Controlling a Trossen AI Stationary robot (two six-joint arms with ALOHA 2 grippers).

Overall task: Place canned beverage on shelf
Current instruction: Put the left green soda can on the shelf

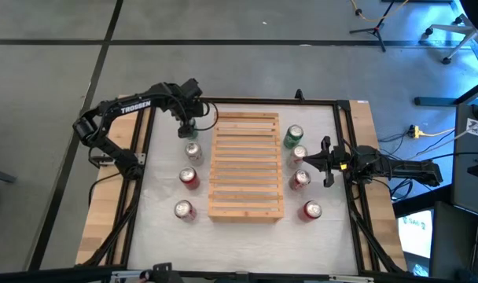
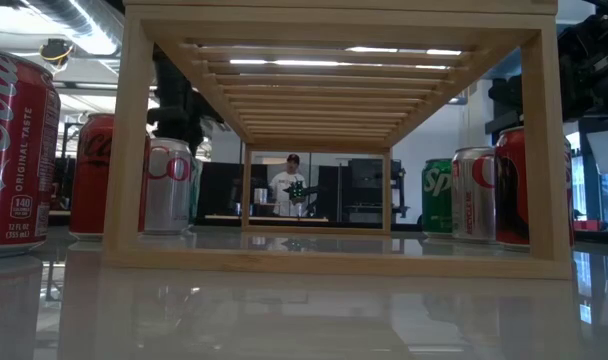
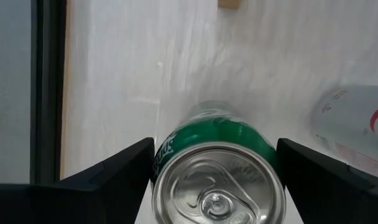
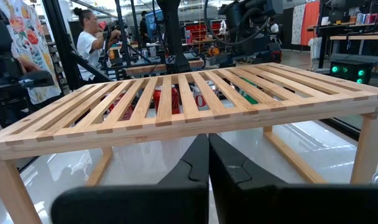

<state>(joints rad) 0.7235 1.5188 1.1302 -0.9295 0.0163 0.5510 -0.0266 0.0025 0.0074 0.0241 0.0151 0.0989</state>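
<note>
Left tool (image 3: 217,186) clamped on an upright green aluminium can (image 3: 217,168) standing on the white desk (image 1: 247,236), just beside the pale slatted wooden shelf (image 1: 245,167). Right tool (image 1: 308,163) fingers together, empty, beside shelf's opposite side.

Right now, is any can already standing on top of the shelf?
No: in the high view the shelf's slats are bare, and the cans stand on the table beside it.

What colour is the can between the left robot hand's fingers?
Green, with a silver top: the can shows best in the left wrist view.
</note>
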